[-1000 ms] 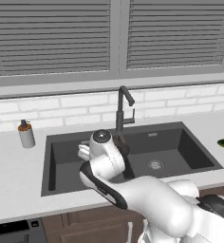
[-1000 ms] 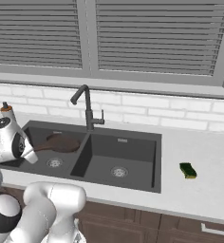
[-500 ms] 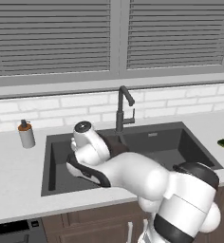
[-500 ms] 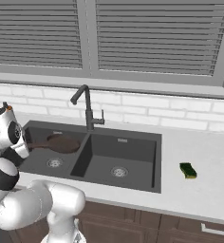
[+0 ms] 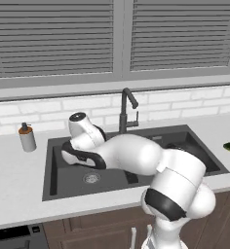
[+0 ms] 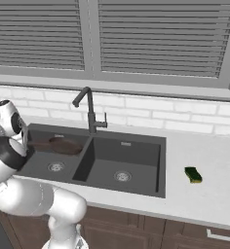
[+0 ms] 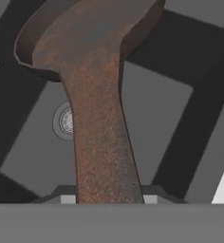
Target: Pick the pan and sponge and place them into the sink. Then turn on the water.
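So over that last second the arm swung left, and the gripper point(image 7: 110, 197) was clamped on the handle of the pan point(image 6: 63, 145), now hanging over the left basin of the sink point(image 6: 136, 181) above its drain point(image 7: 67, 120). Looked about ready to let go. The sponge point(image 6: 193, 174) was untouched on the counter, well off right.

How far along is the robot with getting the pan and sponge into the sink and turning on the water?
Nothing looks finished yet. In hand: the gripper is shut on the pan by its handle, holding it over the left basin of the sink, above a drain. Left to do: release the pan, fetch the sponge lying on the counter right of the sink, and run the faucet, which shows no stream.
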